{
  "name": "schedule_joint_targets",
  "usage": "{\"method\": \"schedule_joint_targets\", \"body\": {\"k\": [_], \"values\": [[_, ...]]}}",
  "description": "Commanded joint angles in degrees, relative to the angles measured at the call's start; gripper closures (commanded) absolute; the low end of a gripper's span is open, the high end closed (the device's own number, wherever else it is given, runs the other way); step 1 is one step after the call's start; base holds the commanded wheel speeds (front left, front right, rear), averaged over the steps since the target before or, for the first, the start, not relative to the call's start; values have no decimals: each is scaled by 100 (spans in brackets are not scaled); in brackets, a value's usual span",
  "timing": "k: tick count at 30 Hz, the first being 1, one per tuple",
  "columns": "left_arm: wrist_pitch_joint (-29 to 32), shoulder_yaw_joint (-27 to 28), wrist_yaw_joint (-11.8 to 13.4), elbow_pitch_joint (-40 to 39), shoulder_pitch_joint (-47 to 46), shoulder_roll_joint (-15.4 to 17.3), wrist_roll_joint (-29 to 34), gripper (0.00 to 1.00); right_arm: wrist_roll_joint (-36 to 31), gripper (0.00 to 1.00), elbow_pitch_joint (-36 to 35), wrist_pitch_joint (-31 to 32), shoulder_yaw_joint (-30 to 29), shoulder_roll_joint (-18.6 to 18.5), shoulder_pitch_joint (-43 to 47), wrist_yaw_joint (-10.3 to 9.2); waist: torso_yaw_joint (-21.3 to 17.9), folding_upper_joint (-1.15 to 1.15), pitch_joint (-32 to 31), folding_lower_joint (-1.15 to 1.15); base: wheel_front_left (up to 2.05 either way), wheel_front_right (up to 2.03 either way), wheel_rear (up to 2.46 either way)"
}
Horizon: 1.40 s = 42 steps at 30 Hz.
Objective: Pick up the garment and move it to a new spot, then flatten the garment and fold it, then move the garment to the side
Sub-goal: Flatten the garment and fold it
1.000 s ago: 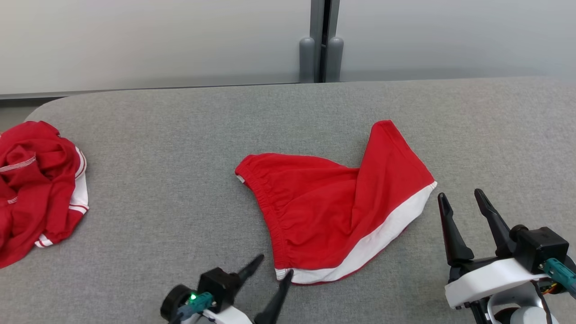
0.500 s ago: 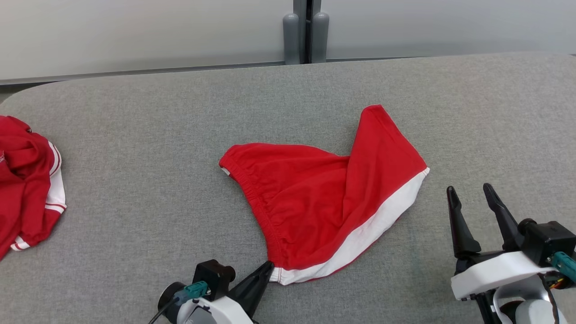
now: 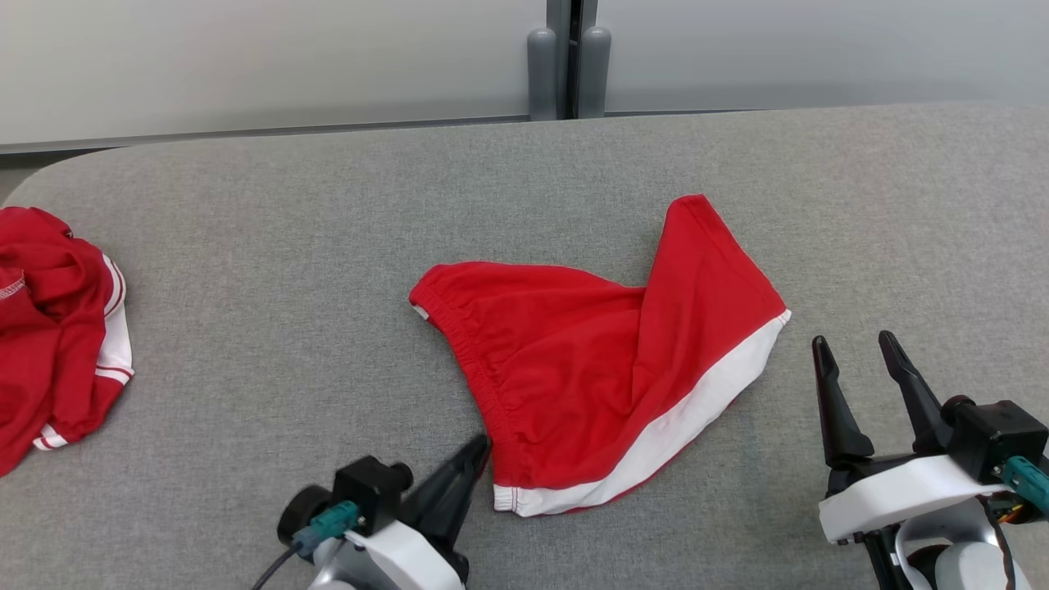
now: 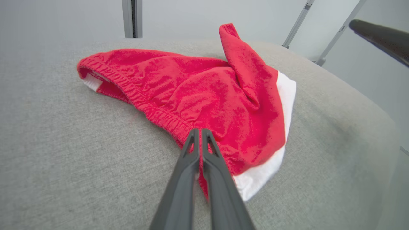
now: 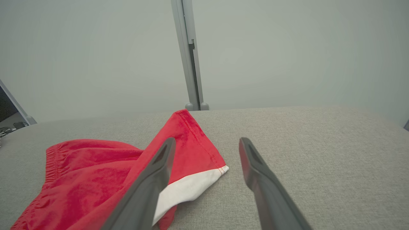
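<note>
Left pincer (image 3: 481,448): together, empty, beside near waistband corner of red shorts (image 3: 590,369). Right pincer (image 3: 856,344): apart, empty, near white hem. Shorts: middle of table (image 3: 287,246), one leg flopped over. Handling: once gripped, lift gently, check grip holds; right could take far corner

Table (image 3: 246,246), one: grey woven cover, far-left corner rounded. Behind it I count two pale grey wall panels (image 3: 246,65). Between them, one grey upright post (image 3: 569,33), two rounded stubs (image 3: 541,74) at its base. Light on my feeds: even, soft.
</note>
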Motion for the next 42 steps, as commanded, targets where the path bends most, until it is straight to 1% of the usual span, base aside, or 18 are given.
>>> {"method": "schedule_joint_targets", "body": {"k": [1,5,9,10,11,12,13,17,21,36,40,42], "values": [[-129,78,89,-91,-128,56,63,0,-2,0,-2,-47,0,-5,-36,0,15,0,-31,0,0,0,0],[-496,515,477,-531,-227,122,199,0,-9,0,-50,-36,36,-7,-13,0,66,0,-121,0,0,0,0],[-585,1117,867,-1007,-157,303,364,0,-32,0,-113,10,64,-25,23,0,120,0,-221,0,0,0,0],[-585,1117,867,-1007,-157,303,364,0,-32,0,-113,10,64,-25,23,0,120,0,-221,0,0,0,0],[-593,1292,957,-1092,-115,357,395,0,-27,0,-129,28,75,-26,35,0,131,0,-243,0,0,0,0],[-595,1589,1059,-1217,-6,463,427,0,-33,0,-168,43,95,-44,49,0,151,0,-286,0,0,0,0],[-596,1742,1087,-1233,59,507,417,0,-25,0,-172,59,100,-47,65,0,156,0,-317,0,0,0,0],[-599,2143,1055,-1147,369,654,308,0,-9,0,-198,110,112,-54,167,0,194,0,-449,0,0,0,0],[-600,2245,985,-1007,598,754,334,0,-3,0,-256,154,116,-63,228,0,214,0,-515,0,0,0,0],[-600,2177,985,-1032,584,733,490,0,43,0,-353,185,124,-85,268,0,253,0,-546,0,0,0,0],[-565,2023,902,-1105,464,683,544,0,48,0,-366,210,115,-104,239,0,282,0,-511,0,0,0,0],[-455,1827,783,-1141,369,596,565,0,43,0,-381,232,121,-102,216,0,299,0,-464,0,0,0,0]]}}
